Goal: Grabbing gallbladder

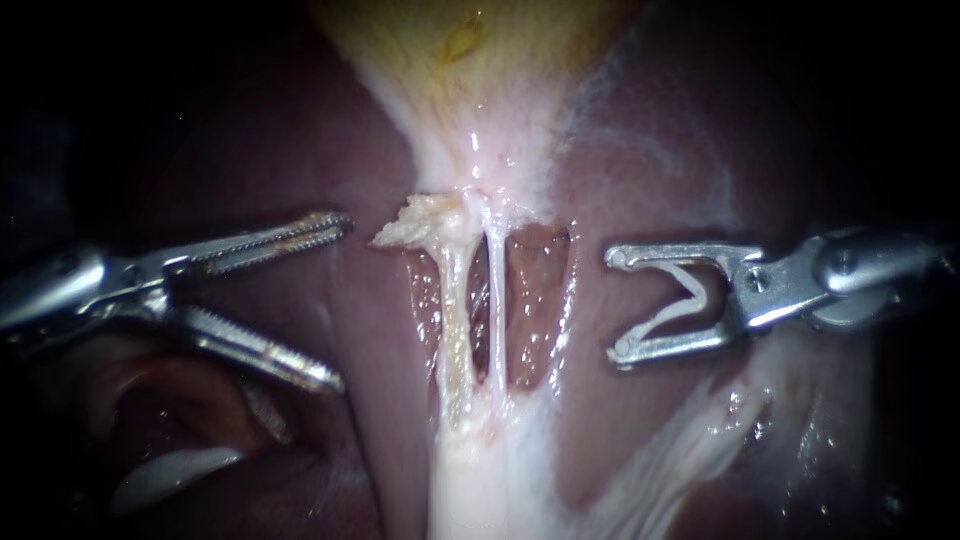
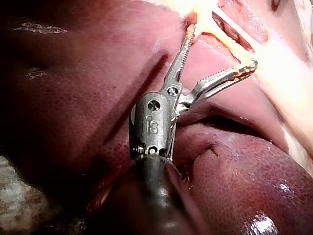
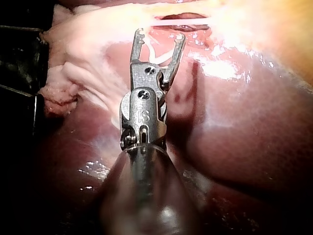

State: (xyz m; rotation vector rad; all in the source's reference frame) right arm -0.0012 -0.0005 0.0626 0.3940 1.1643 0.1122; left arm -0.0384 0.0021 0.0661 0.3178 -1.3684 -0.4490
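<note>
Left instrument [image 1: 340, 302]: shaft enters low and nearly level and stops short of the two tubes [image 1: 455, 320]. Its hand is wide, toothed jaws spread in a broad V, holding nothing. The upper jaw tip lies near a frayed tag of pale tissue [image 1: 410, 225] at the tubes' upper end but does not touch it; the lower jaw hangs over the liver [image 1: 300, 130]. Right instrument [image 1: 616, 305]: comes in level from the far side of the tubes, hand also wide, its two straight jaws parallel and apart, tips pointed at the tubes with a clear strip of liver between. A pale V-shaped piece [image 1: 695, 298] sits in the fork of those jaws; it is a surgical clip. Gallbladder [image 1: 470, 60]: yellowish, above the tubes, narrowing to a pale neck that runs into them; neither instrument touches it. The tubes stand side by side with dark gaps between and beside them. Open liver surface flanks the tubes on both sides, and both hands float free over it.
</note>
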